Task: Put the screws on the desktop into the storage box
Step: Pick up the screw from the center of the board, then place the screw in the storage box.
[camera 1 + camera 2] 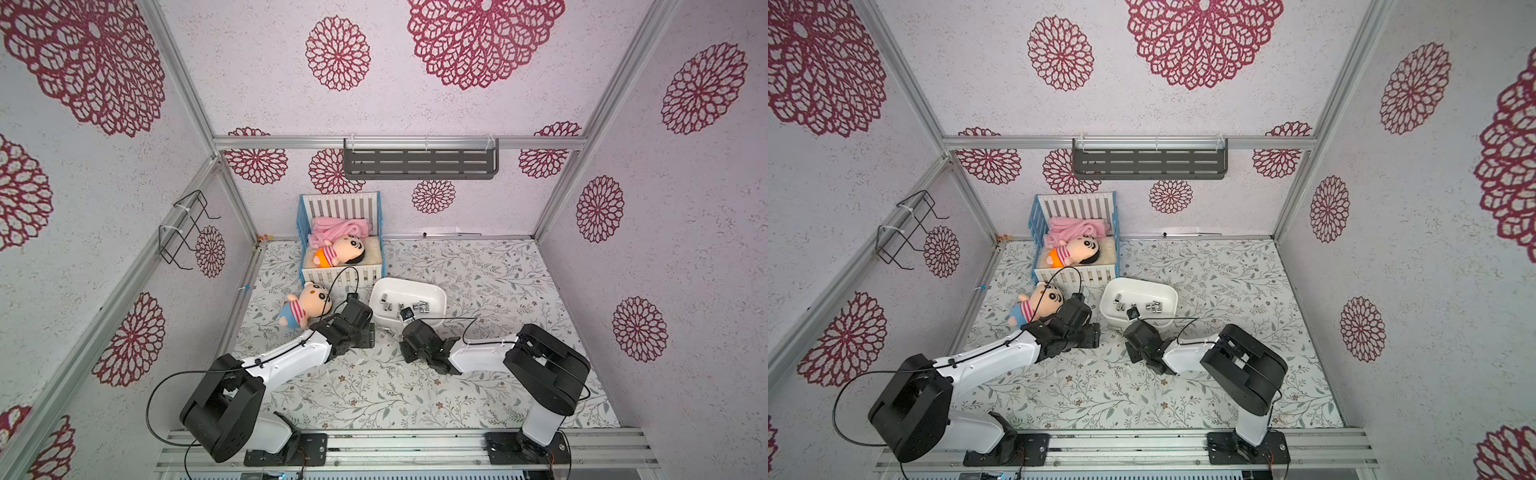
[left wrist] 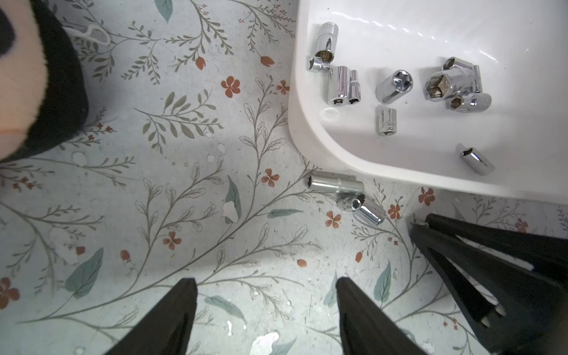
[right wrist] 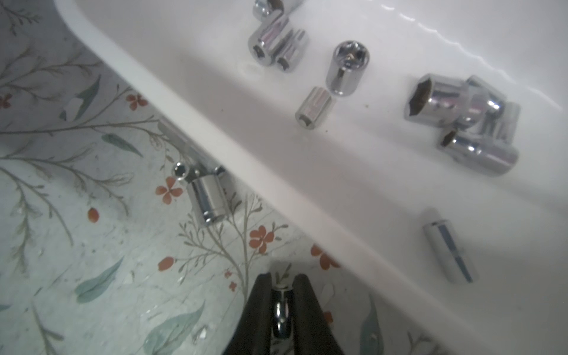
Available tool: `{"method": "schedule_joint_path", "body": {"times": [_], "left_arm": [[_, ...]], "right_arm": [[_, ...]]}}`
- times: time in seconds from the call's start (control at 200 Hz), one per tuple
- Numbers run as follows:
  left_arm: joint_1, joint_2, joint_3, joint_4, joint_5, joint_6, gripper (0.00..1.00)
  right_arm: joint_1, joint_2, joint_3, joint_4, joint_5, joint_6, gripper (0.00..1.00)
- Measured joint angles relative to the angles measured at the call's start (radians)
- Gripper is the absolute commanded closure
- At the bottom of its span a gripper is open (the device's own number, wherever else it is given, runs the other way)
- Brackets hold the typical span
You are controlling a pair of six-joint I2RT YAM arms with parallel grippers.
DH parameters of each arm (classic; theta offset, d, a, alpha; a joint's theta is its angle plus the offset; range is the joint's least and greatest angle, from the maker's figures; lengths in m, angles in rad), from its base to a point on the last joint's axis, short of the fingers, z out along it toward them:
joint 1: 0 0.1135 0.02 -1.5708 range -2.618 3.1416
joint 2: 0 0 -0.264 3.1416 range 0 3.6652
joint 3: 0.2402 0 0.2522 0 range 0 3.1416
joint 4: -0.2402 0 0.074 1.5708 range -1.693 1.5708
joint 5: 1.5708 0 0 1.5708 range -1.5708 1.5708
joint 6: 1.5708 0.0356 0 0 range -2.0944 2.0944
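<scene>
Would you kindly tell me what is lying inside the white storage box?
The storage box holds about ten loose silver screws on its white floor, some single, several clumped together. The clump overlaps, so pieces beneath it cannot be counted.

In both top views the whole scene is seen from high in front, facing down. The same counter (image 2: 184,184) and box (image 2: 368,159) corner are shown very near by both wrist views.

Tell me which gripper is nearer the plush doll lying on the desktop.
Left. The left gripper is beside the doll; the right gripper is farther, by the storage box.
</scene>
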Motion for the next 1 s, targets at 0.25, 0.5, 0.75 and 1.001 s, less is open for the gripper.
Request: {"method": "schedule_joint_path", "body": {"times": [0.25,0.5,0.75,1.001], "left_arm": [[-0.001,-0.001,0.0,-0.001,-0.001,0.002,0.23],[-0.001,-0.002,0.0,-0.002,0.0,0.005,0.23],[-0.002,-0.002,0.0,-0.004,0.0,0.005,0.23],[-0.002,-0.002,0.0,-0.004,0.0,0.005,0.23]], "right_arm": [[0.012,-0.209,-0.075,-0.093,-0.062,0.028,0.85],[-0.061,-0.334,0.011,-0.101,-0.131,0.044,0.84],[-0.21,-0.177,0.18,-0.109,-0.106,0.012,0.79],[-0.243,-0.074,0.228,-0.146,-0.113,0.017,0.72]]}}
